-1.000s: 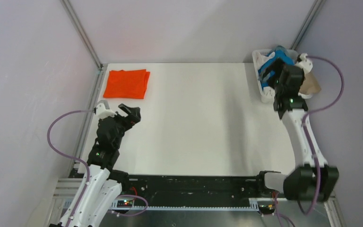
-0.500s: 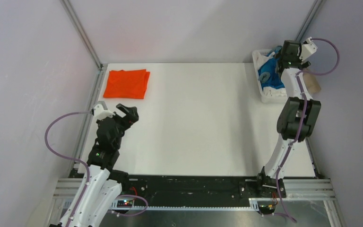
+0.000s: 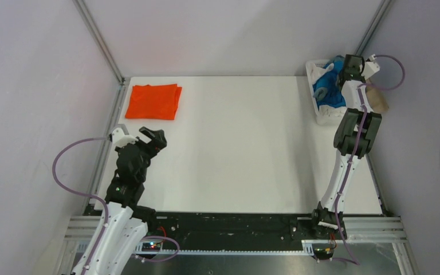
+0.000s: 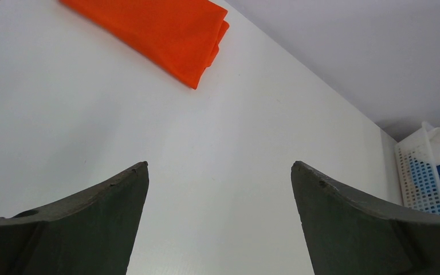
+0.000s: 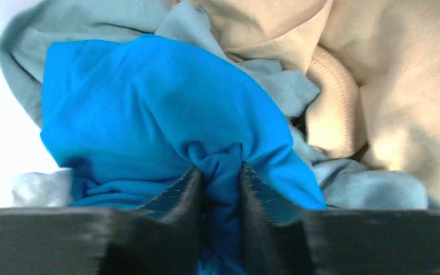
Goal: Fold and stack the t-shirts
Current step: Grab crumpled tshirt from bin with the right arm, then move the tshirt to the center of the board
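– The bright blue cloth t-shirt [image 5: 149, 114]: where does it lie?

– Crumpled in a white plastic mesh basket [image 3: 322, 117] at the far right corner of the white table [image 3: 235, 143]. It is bunched among a beige cloth [image 5: 378, 86] and a pale grey-green cloth [image 5: 286, 86]. The right gripper [image 5: 219, 171] reaches down into the basket, its two fingers pinched on a raised fold of the blue fabric.

– And the other shirt?

– The bright orange cloth t-shirt [image 3: 153, 102] lies folded flat at the far left corner of the table. The left gripper [image 4: 219, 166] hovers above the table near it, jaws spread wide, holding nothing.

– What could go wrong from here?

– The pinch takes only a small fold, so the cloth may slip free when lifted. The blue shirt looks tangled with its neighbours, so pulling it up may drag the grey-green cloth along or tip the basket. A shirt lifted by one bunched point will likely land crumpled and need spreading before any fold.
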`<state>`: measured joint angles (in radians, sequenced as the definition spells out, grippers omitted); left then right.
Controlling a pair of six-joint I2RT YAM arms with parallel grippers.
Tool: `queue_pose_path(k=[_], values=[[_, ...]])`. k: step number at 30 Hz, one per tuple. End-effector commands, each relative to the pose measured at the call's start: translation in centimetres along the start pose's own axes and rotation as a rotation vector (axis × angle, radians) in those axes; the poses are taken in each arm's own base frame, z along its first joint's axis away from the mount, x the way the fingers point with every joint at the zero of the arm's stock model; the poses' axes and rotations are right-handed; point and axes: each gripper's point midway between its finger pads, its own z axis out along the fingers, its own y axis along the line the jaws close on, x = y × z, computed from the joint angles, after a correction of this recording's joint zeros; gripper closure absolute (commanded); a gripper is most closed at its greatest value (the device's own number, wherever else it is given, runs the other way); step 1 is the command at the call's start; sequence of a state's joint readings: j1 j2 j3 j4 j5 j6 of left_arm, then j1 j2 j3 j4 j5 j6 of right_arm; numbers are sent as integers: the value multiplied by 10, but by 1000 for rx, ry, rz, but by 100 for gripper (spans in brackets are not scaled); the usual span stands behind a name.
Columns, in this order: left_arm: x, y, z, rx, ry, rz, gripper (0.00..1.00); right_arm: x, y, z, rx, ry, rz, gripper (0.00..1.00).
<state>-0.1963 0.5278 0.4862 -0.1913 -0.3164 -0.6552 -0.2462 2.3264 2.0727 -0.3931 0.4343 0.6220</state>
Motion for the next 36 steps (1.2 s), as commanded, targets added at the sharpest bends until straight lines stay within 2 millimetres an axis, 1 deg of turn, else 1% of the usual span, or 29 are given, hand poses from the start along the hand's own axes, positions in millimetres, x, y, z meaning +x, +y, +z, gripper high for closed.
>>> queue_pose_path(k=[1, 3, 5, 6, 7, 8, 9, 10, 11, 12, 13, 15, 17, 20, 21, 22, 23, 24, 25, 26, 28, 29, 30, 31, 32, 33, 34, 35, 36], values=[[-5, 2, 1, -14, -23, 7, 2, -26, 30, -14, -104, -21, -8, 95], [-5, 0, 1, -5, -17, 7, 2, -54, 44, -35, -144, -64, 7, 100], [-4, -3, 1, 7, -9, 8, 2, -102, 61, -76, -208, -155, 38, 100], [-4, -4, 0, 14, -8, 9, 2, -122, 66, -91, -227, -206, 47, 100], [-5, -5, 0, 16, -8, 9, 2, -146, 72, -117, -257, -259, 57, 100], [-4, -6, 0, 22, -4, 10, 2, -165, 75, -133, -275, -311, 75, 100], [-4, -6, -1, 26, -3, 9, 2, -188, 77, -161, -305, -364, 89, 100], [-3, -7, -1, 33, 2, 10, 2, -206, 80, -177, -331, -410, 110, 100], [-3, -8, -2, 37, 2, 9, 2, -226, 79, -203, -359, -458, 123, 100], [-3, -9, -2, 44, 4, 10, 2, -242, 81, -219, -384, -505, 141, 100], [-3, -10, -3, 49, 3, 9, 2, -260, 79, -245, -410, -557, 147, 100], [-4, -11, -4, 56, 2, 9, 2, -287, 81, -282, -469, -652, 154, 100], [-3, -12, -4, 63, 4, 10, 2, -309, 85, -317, -546, -734, 164, 100], [-4, -13, -4, 66, 8, 12, 2, -332, 95, -366, -681, -823, 177, 100], [-4, -14, -4, 68, 8, 13, 2, -339, 97, -386, -726, -851, 179, 100], [-4, -15, -4, 71, 11, 14, 2, -342, 104, -402, -793, -870, 164, 100], [-4, -16, -4, 74, 14, 16, 2, -347, 110, -427, -869, -897, 154, 100], [-3, -16, -4, 77, 16, 16, 2, -348, 114, -440, -913, -901, 157, 100], [-3, -17, -4, 79, 18, 16, 2, -349, 117, -459, -967, -911, 148, 100], [-3, -17, -4, 80, 18, 16, 2, -348, 121, -475, -1015, -904, 157, 100], [-2, -18, -4, 87, 24, 17, 2, -337, 129, -507, -1140, -868, 142, 100], [-2, -20, -5, 95, 28, 16, 2, -327, 134, -515, -1192, -828, 117, 100], [-2, -21, -5, 101, 29, 15, 2, -319, 135, -531, -1243, -790, 127, 100], [-2, -23, -6, 107, 32, 14, 2, -307, 140, -540, -1291, -749, 97, 100], [-3, -24, -6, 110, 30, 9, 2, -296, 142, -555, -1335, -718, 90, 100], [-3, -25, -7, 116, 32, 6, 2, -285, 144, -560, -1354, -680, 73, 100], [-3, -27, -7, 126, 38, 2, 2, -269, 146, -571, -1379, -647, 55, 100], [-3, -29, -8, 134, 42, 0, 2, -252, 147, -598, -1432, -610, 45, 100], [-1, -32, -9, 150, 53, -3, 2, -233, 152, -590, -1416, -566, 9, 100]])
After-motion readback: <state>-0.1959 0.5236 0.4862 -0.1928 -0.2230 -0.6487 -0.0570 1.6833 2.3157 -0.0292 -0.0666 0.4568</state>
